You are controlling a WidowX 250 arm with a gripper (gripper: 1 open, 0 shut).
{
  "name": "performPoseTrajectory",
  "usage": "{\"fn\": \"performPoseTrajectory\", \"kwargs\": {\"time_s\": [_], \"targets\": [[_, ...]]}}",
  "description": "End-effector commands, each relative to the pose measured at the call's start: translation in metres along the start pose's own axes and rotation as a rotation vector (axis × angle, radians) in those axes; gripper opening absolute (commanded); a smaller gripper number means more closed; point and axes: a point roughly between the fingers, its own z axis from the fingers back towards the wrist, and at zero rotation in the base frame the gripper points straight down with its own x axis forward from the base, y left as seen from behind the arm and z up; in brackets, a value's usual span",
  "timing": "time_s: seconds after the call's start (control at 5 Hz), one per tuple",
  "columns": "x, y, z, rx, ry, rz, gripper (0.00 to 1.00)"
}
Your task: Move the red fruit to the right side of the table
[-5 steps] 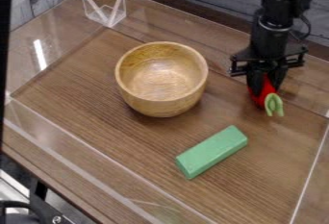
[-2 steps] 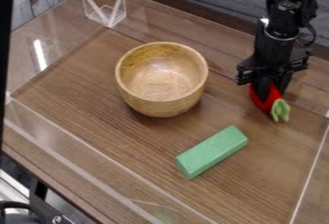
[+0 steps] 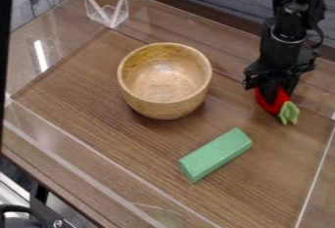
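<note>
Under the gripper [image 3: 275, 97], pointing straight down at the bench's [image 3: 118, 144] right side, sits the fruit [image 3: 277, 105], pinched between closed jaws, green end lowest. Since a second ago both have shifted slightly right. Bowl [image 3: 165, 78] well left; block [image 3: 216, 154] below-left. Probably almost ready for release

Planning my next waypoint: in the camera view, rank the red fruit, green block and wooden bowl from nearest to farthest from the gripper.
1. Red fruit: held in the gripper, at the table's right side.
2. Green block: toward the front, left of the gripper.
3. Wooden bowl: mid-table, left; close to the block's distance.
</note>
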Motion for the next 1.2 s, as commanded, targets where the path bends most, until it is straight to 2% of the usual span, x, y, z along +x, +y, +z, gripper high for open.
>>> {"fn": "performPoseTrajectory", "kwargs": {"time_s": [0.0,0.2,0.4,0.6,0.8,1.0], "targets": [[-0.02,-0.013,-0.002,-0.04,0.013,-0.043,0.0],[-0.023,-0.013,0.018,-0.028,0.013,-0.022,1.0],[-0.026,-0.014,0.036,-0.016,0.012,-0.001,1.0],[-0.017,-0.006,0.047,-0.018,0.019,-0.005,1.0],[-0.004,0.002,0.068,-0.037,0.037,-0.007,1.0],[0.015,0.005,0.093,-0.068,0.049,0.015,1.0]]}}
